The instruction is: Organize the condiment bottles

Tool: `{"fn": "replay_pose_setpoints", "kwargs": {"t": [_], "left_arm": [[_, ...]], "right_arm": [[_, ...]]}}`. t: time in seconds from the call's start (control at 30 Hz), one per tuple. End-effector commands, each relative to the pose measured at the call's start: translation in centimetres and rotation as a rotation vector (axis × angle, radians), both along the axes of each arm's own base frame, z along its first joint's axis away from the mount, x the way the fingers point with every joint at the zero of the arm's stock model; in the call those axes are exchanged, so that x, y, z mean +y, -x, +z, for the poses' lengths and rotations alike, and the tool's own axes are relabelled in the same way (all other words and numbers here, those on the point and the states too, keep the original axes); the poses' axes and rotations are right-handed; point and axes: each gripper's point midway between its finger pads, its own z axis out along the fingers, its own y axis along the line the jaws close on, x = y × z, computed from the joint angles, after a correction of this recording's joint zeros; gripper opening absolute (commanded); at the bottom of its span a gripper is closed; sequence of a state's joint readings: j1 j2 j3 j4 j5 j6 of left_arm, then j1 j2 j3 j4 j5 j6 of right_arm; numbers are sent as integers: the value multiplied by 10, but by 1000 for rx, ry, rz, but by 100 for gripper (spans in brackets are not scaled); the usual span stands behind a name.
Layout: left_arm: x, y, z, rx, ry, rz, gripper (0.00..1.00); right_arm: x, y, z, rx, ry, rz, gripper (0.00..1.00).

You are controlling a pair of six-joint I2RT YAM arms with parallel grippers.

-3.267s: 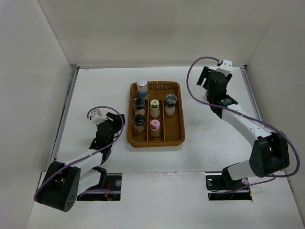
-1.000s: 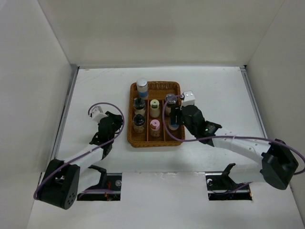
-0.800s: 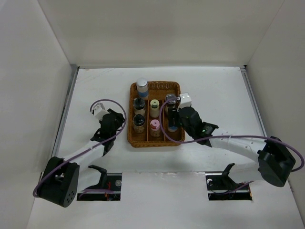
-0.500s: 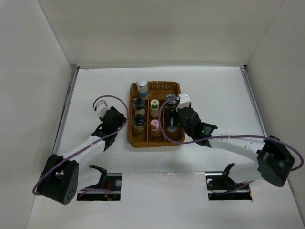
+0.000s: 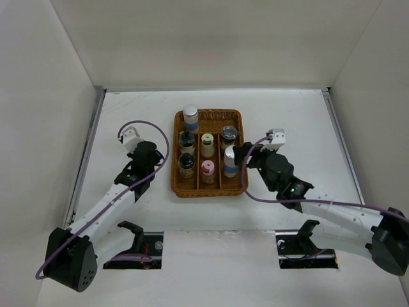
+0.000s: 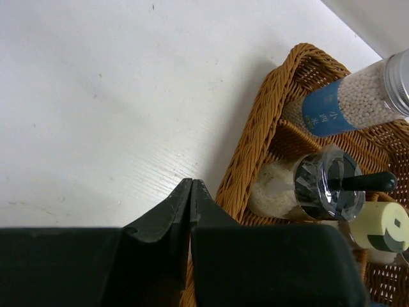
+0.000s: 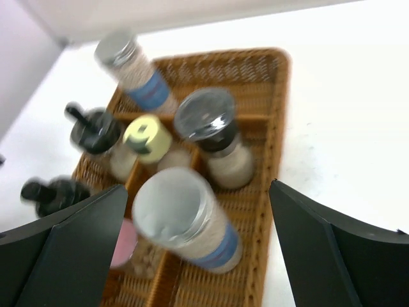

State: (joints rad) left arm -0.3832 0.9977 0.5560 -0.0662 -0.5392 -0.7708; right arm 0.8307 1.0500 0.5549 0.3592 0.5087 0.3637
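Closed fingers [image 6: 167,217] beside tray [image 6: 250,144] (perhaps touching)

Brown wicker tray [image 5: 208,192] on a white table [image 5: 287,121].
The tray sits mid-table, its long side running away from the near edge, with woven partitions splitting it into compartments. Plain pale walls [image 5: 211,45] close in the table at the back and on both sides. Two dark cutouts [image 5: 153,246] break its near edge.

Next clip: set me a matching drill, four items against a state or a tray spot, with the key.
1. left pincer
2. right pincer
3. pink-capped bottle
4. cream-capped bottle

a. wicker tray, middle column, near end
b. open
c. middle column, farther back
d. shut

Pairs: 1-d, 2-b, 3-a, 4-c.
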Motion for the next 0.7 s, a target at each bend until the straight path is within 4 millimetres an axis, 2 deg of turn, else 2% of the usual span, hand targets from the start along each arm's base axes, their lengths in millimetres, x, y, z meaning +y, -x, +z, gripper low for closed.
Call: {"fn": "replay_pose_setpoints", "kwargs": {"t": [0.0, 0.17, 0.37, 0.5, 0.67], "left_arm": [[6, -2, 22, -34, -58, 13, 3], [10, -9, 29, -9, -112, 17, 19], [-12, -15, 30, 28, -92, -70, 47], [-22, -13, 35, 2, -54, -107, 50], [-30, -9, 40, -15, -31, -159, 50]], "right_arm": [[-24, -10, 23, -57, -171, -122, 100], [-52, -21, 4, -8, -198, -251, 100], [-65, -26, -14, 29, -170, -313, 100], [-73, -24, -12, 21, -168, -338, 100], [-99, -26, -16, 3, -161, -431, 100]]}}
